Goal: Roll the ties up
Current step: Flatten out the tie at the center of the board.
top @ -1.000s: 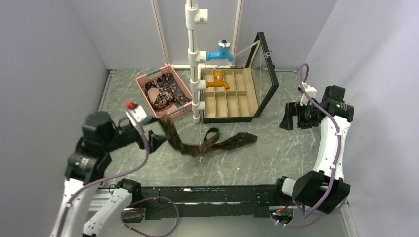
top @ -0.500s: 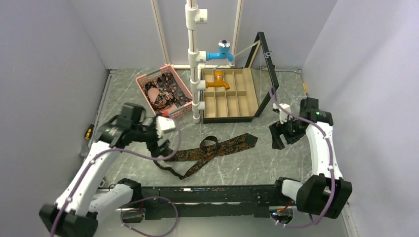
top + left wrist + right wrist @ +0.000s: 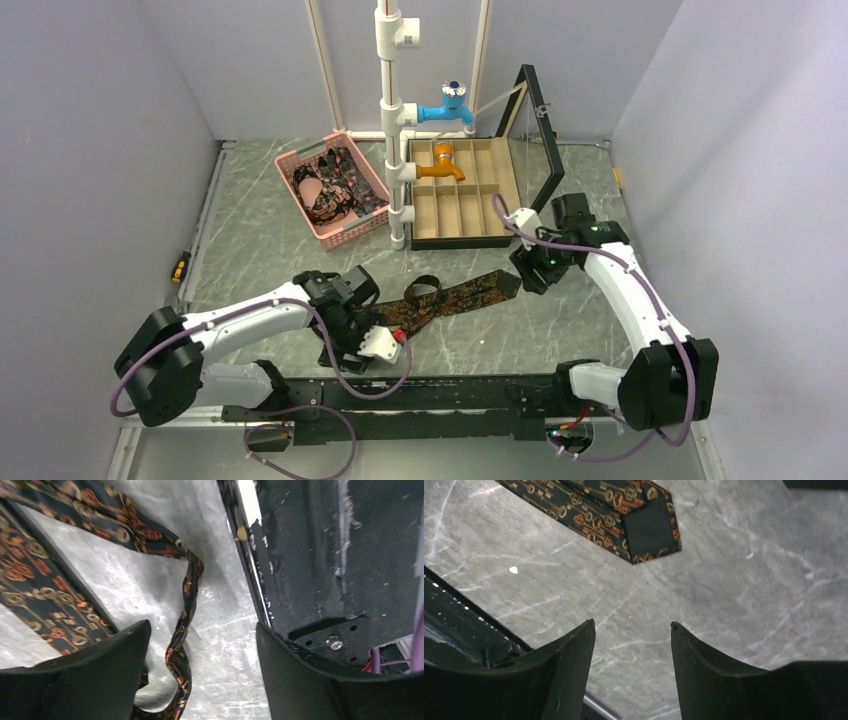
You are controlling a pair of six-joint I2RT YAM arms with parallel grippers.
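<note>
One dark patterned tie (image 3: 460, 295) lies across the table, with a loop near its middle. Its wide end (image 3: 644, 525) points right and its narrow end (image 3: 187, 630) curls by the front rail. My left gripper (image 3: 345, 350) hangs open low over that narrow end. In the left wrist view (image 3: 202, 625) the thin strip runs between the fingers, close to the left one, and is not pinched. My right gripper (image 3: 527, 272) hovers just right of the wide end. It is open (image 3: 632, 624), with only bare table between its fingers. More ties (image 3: 335, 180) lie in the basket.
A pink mesh basket (image 3: 300, 160) stands at the back left. A white pipe stand (image 3: 395, 120) with blue and orange taps rises beside it. A wooden compartment box (image 3: 465, 200) with its lid raised sits behind the tie. A black rail (image 3: 450, 385) runs along the near edge.
The left arm swung from beside the basket down to the near edge, and the tie now lies flat on the table. The right arm moved left toward the wide end, its jaws narrowing.
</note>
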